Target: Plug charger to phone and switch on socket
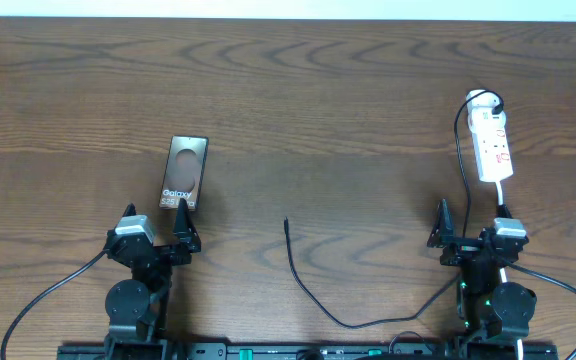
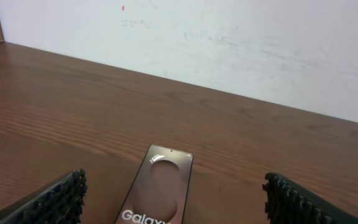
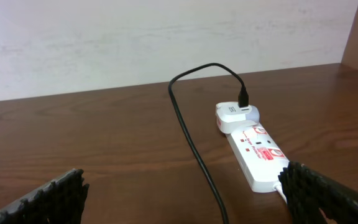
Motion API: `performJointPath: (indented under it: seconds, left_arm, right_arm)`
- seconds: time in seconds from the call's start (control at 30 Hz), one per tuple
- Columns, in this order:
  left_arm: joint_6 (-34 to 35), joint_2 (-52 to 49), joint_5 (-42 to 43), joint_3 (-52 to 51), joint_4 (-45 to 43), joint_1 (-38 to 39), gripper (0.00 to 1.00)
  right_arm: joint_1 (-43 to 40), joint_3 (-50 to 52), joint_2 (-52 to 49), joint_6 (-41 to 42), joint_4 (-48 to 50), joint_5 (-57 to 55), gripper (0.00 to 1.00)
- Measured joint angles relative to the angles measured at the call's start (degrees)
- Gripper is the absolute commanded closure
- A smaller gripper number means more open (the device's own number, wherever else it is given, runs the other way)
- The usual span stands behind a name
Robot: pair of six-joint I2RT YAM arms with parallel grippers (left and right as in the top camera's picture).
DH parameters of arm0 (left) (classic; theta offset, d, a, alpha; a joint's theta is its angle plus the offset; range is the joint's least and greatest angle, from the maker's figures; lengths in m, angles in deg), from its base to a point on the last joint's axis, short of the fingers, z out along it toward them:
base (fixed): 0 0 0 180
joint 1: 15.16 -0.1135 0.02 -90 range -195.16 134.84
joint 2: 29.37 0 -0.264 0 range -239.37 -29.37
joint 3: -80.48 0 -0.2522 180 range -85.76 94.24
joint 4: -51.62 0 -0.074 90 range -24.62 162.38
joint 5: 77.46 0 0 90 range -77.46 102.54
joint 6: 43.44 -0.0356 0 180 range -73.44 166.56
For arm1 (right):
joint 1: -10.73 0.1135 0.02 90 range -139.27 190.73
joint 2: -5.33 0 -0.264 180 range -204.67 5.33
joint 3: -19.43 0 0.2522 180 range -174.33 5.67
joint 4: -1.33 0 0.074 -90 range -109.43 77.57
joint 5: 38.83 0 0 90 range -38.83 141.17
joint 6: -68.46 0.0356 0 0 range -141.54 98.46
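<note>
The phone (image 1: 184, 172) lies face up on the table left of centre, with "Galaxy" lettering; it also shows in the left wrist view (image 2: 160, 190), between the fingers. My left gripper (image 1: 156, 226) is open and empty just in front of the phone. The socket (image 1: 492, 140) lies at the far right, a white plug at its far end (image 3: 236, 116). The charger cable (image 1: 313, 290) runs from that plug down and left; its free tip (image 1: 286, 222) lies mid-table. My right gripper (image 1: 473, 230) is open and empty just in front of the socket (image 3: 258, 155).
The wooden table (image 1: 318, 100) ends at a white wall at the back (image 2: 229, 43). Thick black robot cables (image 1: 53, 290) curve from both grippers outward and down to the front edge. The charger cable (image 3: 194, 143) runs between the right fingers.
</note>
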Motion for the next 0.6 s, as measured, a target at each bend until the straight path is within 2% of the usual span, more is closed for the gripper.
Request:
performJointPath:
  seconds: [0.6]
  left_arm:
    - [0.00,-0.63,0.00,0.00,0.00,0.00,0.11]
  right_arm:
    - [0.00,0.00,-0.07,0.00,0.00,0.00,0.01]
